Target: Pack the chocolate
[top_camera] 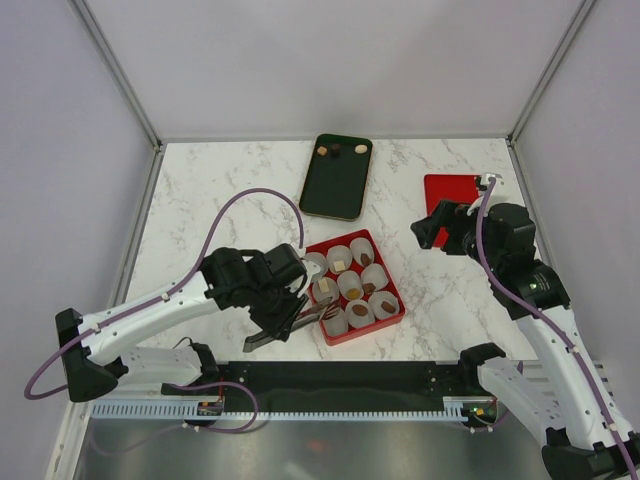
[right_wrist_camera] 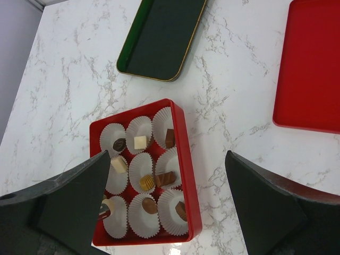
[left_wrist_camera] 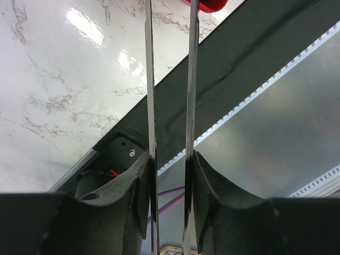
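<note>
Well, the chocolate (right_wrist_camera: 141, 142) sits in the red box (right_wrist_camera: 187, 175) just ahead of my left tool (left_wrist_camera: 169, 53) — its tips are hidden, so I can't tell its grip; the right tool (right_wrist_camera: 167, 204) gapes empty. I'd ease down square over a cup (right_wrist_camera: 135, 167) before releasing.

- Left gripper (top_camera: 290, 303): fingers partly closed on tweezers (left_wrist_camera: 192, 79) held between them; arm stretched forward.
- Right gripper (right_wrist_camera: 167, 186): fingers spread wide; arm raised, elbow bent.
</note>
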`<state>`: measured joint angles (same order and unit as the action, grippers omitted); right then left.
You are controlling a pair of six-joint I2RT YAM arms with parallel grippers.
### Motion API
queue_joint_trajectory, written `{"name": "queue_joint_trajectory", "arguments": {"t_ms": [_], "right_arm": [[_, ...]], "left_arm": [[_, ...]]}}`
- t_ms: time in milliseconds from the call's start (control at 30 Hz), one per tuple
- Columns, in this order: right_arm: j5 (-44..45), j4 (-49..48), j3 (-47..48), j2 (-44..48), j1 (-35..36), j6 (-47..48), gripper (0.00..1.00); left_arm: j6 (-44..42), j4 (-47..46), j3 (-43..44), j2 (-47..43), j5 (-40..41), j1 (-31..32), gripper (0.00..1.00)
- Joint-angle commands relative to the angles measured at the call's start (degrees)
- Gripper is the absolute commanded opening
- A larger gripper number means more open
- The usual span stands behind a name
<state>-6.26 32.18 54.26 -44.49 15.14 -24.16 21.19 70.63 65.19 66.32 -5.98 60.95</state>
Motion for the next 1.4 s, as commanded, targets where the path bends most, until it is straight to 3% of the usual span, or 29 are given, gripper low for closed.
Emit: {"name": "queue_joint_trajectory", "arguments": {"t_ms": [0, 1167, 1367], "right_arm": [[-0.6, -1.2, 0.8, -0.1, 0.0, 0.1, 0.98], [-0.8, -1.2, 0.9, 1.2, -0.1, -0.2, 0.98], [-0.9, -1.1, 0.7, 1.2, -0.1, -0.3, 0.98]], "left_arm": [[1.0, 1.0, 0.8, -0.9, -1.4, 0.6, 0.4], [0.3, 1.4, 1.8, 0.6, -0.8, 0.5, 0.47], [2.5, 1.6, 6.6, 0.1, 6.6, 0.5, 0.46]]}}
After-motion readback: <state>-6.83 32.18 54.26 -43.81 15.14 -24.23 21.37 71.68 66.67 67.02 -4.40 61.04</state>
